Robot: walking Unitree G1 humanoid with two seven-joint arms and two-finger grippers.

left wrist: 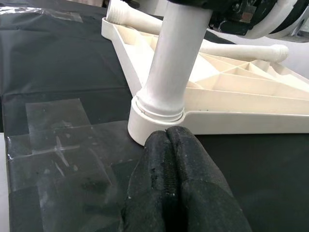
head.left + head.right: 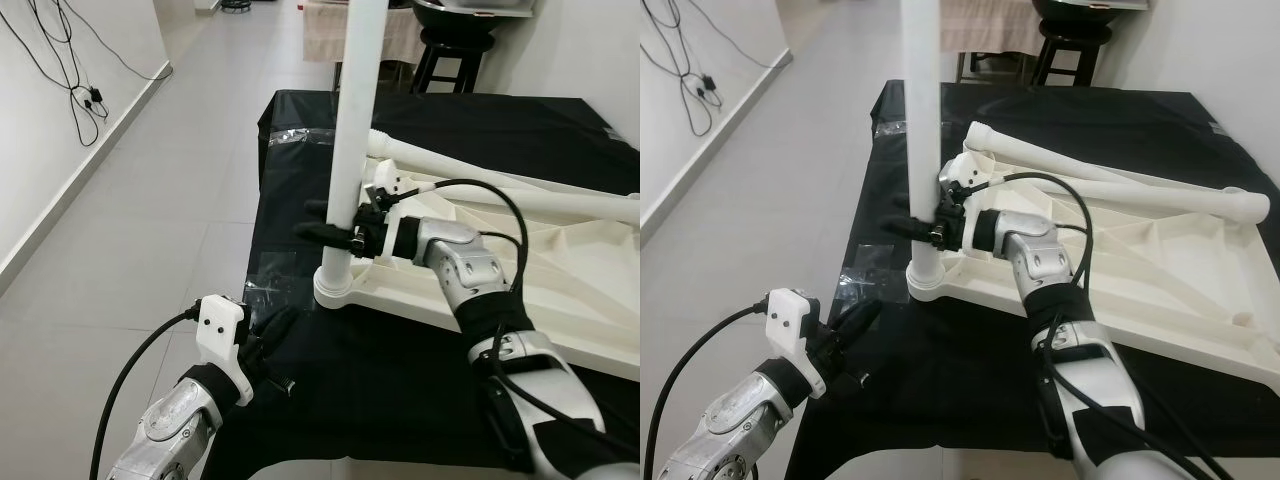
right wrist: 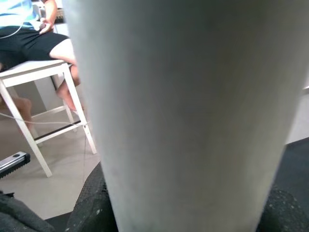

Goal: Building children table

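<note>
Over on the left we have the grey tiled floor [image 2: 130, 200] and a tangle of black cables [image 2: 75, 95] on the white wall, their upper ends cut off by the frame. Next, low at the near edge, our left gripper [image 1: 169, 145] hovers over the black cloth [image 2: 400, 370], fingers pressed together with nothing between them, tips just short of the corner socket; in the eye views those fingers almost vanish against the dark cloth. Beside them we see clear tape [image 1: 58, 145] stuck across the cloth. Now to the centre: the upright white leg [image 2: 350, 130] stands in the near left corner of the upside-down white tabletop [image 2: 560, 270], and its top runs out of frame, so we cannot see its end. Our right gripper [image 2: 340, 225] is clamped around that leg a little above the socket, black fingers either side; its wrist camera sits so close that the leg is a pale blur, with a person's legs and a white stool [image 3: 34, 96] behind. Further right, two loose white legs [image 2: 1110, 180] lie across the ribbed underside, the tabletop's right edge cut off. At the back, a black stool [image 2: 450, 60] is half hidden.
</note>
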